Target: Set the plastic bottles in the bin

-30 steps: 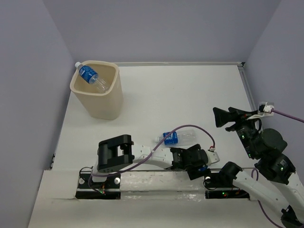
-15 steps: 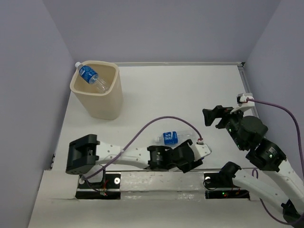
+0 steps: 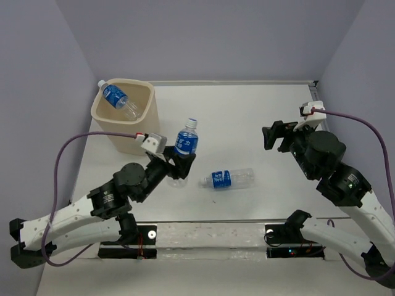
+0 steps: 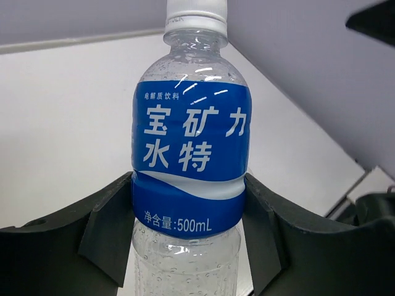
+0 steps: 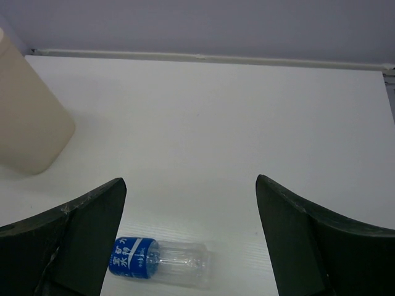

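— So, where's the held bottle point(image 4: 190, 154)?
— Cap up, clamped at its label by the left end effector point(image 3: 177, 164), just right of the bin point(image 3: 145, 132).
— Others?
— Loose bottle point(image 3: 228, 179) lies sideways on the tabletop point(image 3: 247, 117), apart from the wide-spread, empty right end effector point(image 5: 190, 185). Third bottle point(image 3: 118, 100) rests across the bin's mouth.

You can see the held bottle point(image 4: 188, 259) is clear glossy plastic, its lower wall speckled with tiny beads, and its blue wrap label point(image 4: 191, 154) is shiny. The fingers point(image 4: 110, 229) of the left gripper point(image 4: 190, 206) look like matt black plastic. The bin point(image 3: 141, 137) is smooth cream plastic, and the table point(image 3: 247, 117) is matt white.
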You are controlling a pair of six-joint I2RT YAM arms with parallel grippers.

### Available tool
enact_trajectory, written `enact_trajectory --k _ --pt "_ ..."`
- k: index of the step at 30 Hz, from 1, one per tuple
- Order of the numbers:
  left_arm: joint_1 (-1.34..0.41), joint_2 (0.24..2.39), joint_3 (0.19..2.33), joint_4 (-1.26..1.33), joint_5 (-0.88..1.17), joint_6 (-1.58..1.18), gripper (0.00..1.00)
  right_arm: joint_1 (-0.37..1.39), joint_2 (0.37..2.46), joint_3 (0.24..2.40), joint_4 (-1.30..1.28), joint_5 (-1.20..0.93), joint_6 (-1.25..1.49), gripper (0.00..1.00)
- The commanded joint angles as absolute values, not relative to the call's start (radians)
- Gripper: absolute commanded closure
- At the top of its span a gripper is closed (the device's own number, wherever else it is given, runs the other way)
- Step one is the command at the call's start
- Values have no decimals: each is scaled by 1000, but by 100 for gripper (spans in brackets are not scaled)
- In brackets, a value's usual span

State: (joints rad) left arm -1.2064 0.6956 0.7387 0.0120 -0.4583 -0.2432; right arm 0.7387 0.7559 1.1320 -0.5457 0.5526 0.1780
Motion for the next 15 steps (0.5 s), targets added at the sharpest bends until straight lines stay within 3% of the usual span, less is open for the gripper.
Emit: enact_trajectory --k 1,8,15 --pt "-1120 661 868 40 -594 -281 52 730 807 1175 -520 392 138 10" --pt "-898 862 1210 182 -805 -21 52 730 954 1046 -424 150 156 13" --pt "-450 1038 1292 270 -556 -87 53 730 985 933 -388 38 121 11"
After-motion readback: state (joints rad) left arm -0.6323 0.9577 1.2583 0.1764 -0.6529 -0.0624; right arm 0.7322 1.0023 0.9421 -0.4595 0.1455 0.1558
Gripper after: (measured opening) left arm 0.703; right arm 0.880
